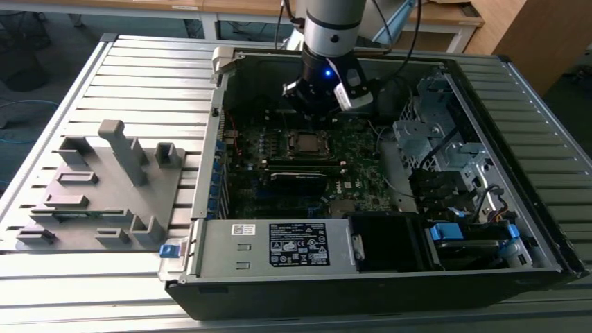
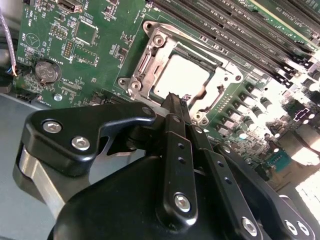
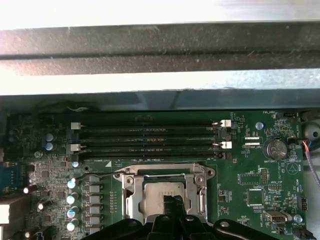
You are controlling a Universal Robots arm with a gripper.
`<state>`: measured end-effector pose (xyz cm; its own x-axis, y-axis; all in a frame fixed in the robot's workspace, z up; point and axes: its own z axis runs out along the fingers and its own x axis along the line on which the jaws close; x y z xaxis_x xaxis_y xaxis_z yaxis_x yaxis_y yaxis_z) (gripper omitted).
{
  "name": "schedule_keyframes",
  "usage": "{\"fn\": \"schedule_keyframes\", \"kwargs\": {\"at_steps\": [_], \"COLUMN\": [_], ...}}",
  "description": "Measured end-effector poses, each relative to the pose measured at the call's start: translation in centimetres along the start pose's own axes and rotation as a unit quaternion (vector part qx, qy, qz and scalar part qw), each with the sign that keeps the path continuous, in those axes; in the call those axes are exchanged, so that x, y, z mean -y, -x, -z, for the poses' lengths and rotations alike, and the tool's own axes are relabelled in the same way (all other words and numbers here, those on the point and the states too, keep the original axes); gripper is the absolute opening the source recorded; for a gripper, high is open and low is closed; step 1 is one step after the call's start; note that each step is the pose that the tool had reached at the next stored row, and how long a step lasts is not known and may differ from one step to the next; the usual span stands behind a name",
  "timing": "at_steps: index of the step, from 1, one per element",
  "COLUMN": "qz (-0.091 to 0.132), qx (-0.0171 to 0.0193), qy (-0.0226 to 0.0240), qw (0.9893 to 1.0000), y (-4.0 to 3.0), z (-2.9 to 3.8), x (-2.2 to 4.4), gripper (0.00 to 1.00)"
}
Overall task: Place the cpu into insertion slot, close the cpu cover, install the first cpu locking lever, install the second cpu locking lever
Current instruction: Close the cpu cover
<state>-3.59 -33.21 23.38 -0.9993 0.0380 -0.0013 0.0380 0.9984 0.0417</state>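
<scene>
The gripper (image 2: 173, 98), jaws clenched shut on nothing, hovers over one edge of the insertion slot (image 2: 159, 39) mid-motherboard (image 2: 102, 65), where the cpu (image 2: 180, 79) sits flat, framed by the lowered cpu cover (image 2: 146, 64).

Grey arm (image 1: 331, 24), black gripper (image 2: 176, 99)
A blue light (image 1: 328, 73) glowed at the arm's 6 o'clock; silver screws (image 2: 181, 201) studded black links (image 2: 172, 160).

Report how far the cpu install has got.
Done, by the look of it: the cpu sits in the insertion slot, and the cpu cover lies flat around it. In hand: the gripper, fingertips together and holding nothing visible, is at the slot's edge in both wrist views. Left: the two locking levers; whether either is latched cannot be told.
</scene>
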Motion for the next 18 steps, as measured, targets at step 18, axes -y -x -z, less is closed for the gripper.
{"fn": "schedule_keyframes", "kwargs": {"at_steps": [18], "qz": [0.000], "qx": [0.0008], "qy": [-0.0123], "qw": [0.9999], "y": [-0.49], "z": [-0.77], "x": [0.05], "gripper": [0.10]}}
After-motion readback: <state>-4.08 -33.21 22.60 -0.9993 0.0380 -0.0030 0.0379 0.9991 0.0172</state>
